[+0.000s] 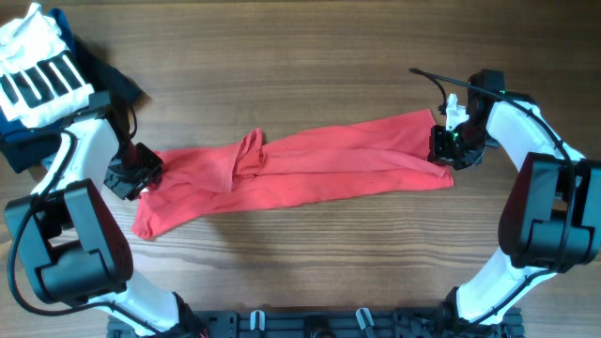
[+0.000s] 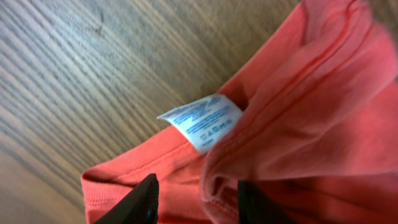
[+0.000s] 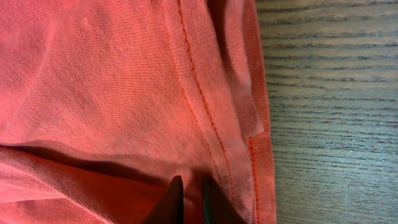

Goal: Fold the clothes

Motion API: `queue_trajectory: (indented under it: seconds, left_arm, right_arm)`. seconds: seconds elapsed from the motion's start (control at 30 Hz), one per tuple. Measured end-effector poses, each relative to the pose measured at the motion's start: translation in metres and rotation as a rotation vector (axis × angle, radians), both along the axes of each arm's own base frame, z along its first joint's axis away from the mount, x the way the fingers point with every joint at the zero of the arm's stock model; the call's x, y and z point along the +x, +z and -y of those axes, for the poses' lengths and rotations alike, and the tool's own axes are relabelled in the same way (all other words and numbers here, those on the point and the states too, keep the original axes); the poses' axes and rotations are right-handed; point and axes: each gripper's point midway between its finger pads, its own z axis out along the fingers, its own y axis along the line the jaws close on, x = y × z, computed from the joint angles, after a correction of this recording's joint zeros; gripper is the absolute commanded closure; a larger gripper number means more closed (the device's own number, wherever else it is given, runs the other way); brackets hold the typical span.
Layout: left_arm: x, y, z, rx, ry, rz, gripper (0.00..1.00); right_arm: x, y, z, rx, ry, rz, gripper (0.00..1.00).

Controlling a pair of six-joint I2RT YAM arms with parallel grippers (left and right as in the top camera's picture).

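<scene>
The red shirt (image 1: 300,169) lies stretched in a long band across the wooden table (image 1: 310,66); the left gripper (image 1: 139,174) sits at its left end, jaws parted over a fold beside a white label (image 2: 202,121); the right gripper (image 1: 443,148) is clenched on the right hem.

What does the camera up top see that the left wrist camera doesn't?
Only the top camera shows the whole red T-shirt stretched long between both arms, the right hand at one end of it, and a striped white garment lying on navy clothes in the corner. Only the left wrist camera shows the small white label sewn into the shirt. Both show red cloth, the wooden table and the left hand.
</scene>
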Motion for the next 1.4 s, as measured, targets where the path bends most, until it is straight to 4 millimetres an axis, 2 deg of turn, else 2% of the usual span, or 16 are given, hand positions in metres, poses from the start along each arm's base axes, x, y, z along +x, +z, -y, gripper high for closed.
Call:
queue_trajectory:
  seconds: [0.2, 0.3, 0.53, 0.67, 0.8, 0.9, 1.0, 1.17, 1.3, 1.4]
  left_arm:
    - [-0.008, 0.008, 0.003, -0.008, -0.003, -0.016, 0.58]
    - [-0.002, 0.029, 0.001, 0.012, -0.004, 0.056, 0.57]
    - [0.031, 0.091, -0.005, 0.075, -0.006, 0.339, 0.56]
    - [0.056, 0.103, 0.010, 0.009, -0.034, 0.467, 0.55]
    - [0.081, 0.110, 0.042, -0.055, -0.122, 0.553, 0.53]
    - [0.103, 0.110, 0.074, -0.092, -0.223, 0.611, 0.51]
    - [0.124, 0.102, 0.115, -0.135, -0.361, 0.652, 0.48]
    - [0.132, 0.073, 0.182, -0.207, -0.548, 0.627, 0.47]
    - [0.131, 0.041, 0.215, -0.241, -0.627, 0.578, 0.47]
    - [0.129, 0.020, 0.228, -0.251, -0.665, 0.541, 0.47]
  right_arm:
    - [0.000, 0.000, 0.000, 0.000, 0.000, 0.000, 0.88]
    - [0.000, 0.000, 0.000, 0.000, 0.000, 0.000, 0.88]
    - [0.000, 0.000, 0.000, 0.000, 0.000, 0.000, 0.88]
    - [0.000, 0.000, 0.000, 0.000, 0.000, 0.000, 0.88]
    - [0.000, 0.000, 0.000, 0.000, 0.000, -0.001, 0.88]
    - [-0.001, 0.000, 0.000, 0.001, 0.000, -0.003, 0.88]
    - [-0.001, 0.000, 0.000, 0.001, 0.000, -0.004, 0.88]
    - [-0.002, 0.000, 0.000, 0.001, 0.000, -0.007, 0.88]
    - [-0.002, 0.000, 0.000, 0.001, 0.000, -0.007, 0.88]
    - [-0.002, 0.000, 0.000, 0.001, 0.000, -0.007, 0.88]
